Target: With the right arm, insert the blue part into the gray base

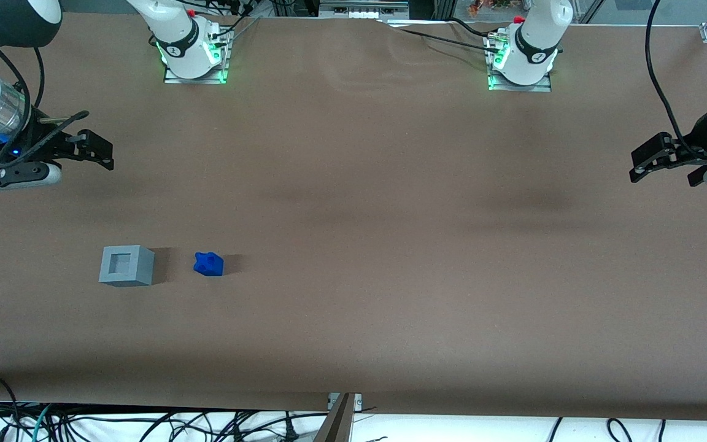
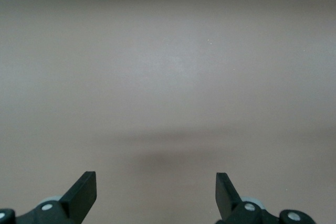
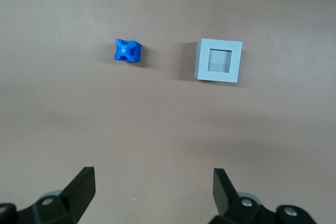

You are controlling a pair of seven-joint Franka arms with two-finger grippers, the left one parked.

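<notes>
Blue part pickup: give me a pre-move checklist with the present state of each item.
1. Gripper open and holding nothing: ok, fingers spread wide in the right wrist view.
2. Gripper clear of the pieces: ok, it hangs above the table at the working arm's end, farther from the front camera than both.
3. Blue part free on the table: ok, nothing touches it.
4. Blue part apart from the gray base: ok, bare table shows between them.
5. Gray base upright, recess facing up and empty: ok.
6. Blue part's orientation matches the recess: cannot tell.
</notes>
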